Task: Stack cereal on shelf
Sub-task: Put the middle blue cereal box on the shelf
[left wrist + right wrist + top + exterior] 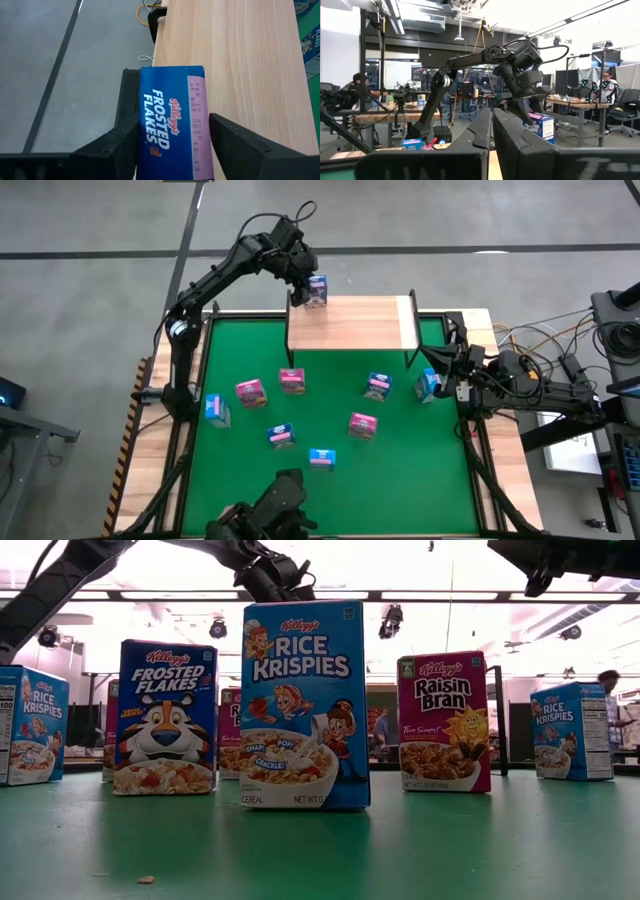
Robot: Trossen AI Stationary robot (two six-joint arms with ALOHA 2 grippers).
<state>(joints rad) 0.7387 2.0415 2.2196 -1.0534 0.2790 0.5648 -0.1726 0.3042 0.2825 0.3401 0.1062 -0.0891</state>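
The shelf [350, 323] is a light-wood board on black legs at the green table's far edge. My left gripper [303, 275] [172, 135] hangs over its far left corner, opening around a dark blue Frosted Flakes cereal box [316, 290] [540, 125]. Several more cereal boxes, pink, light blue and dark blue, stand upright on the table, among them a Rice Krispies box [305, 705] and a Raisin Bran box [443, 720]. My right gripper [440, 362] [491, 125] waits shut by the table's right edge, beside a light blue box [427, 385]. My left gripper is letting go of the Frosted Flakes box near its top end [172, 100], still between the two fingers [125, 137], one on each side. The fingers come from above, pointing down. The box stays upright over the shelf's far left corner; whether its bottom rests on the board cannot be seen.
The bare shelf board [240, 60] stretches toward the table's right. Boxes are scattered over the green table [330, 360] below the shelf, from a light blue one [217, 409] at the left to a pink one [362, 424]. Cables and gear [560, 370] lie beyond the right edge.
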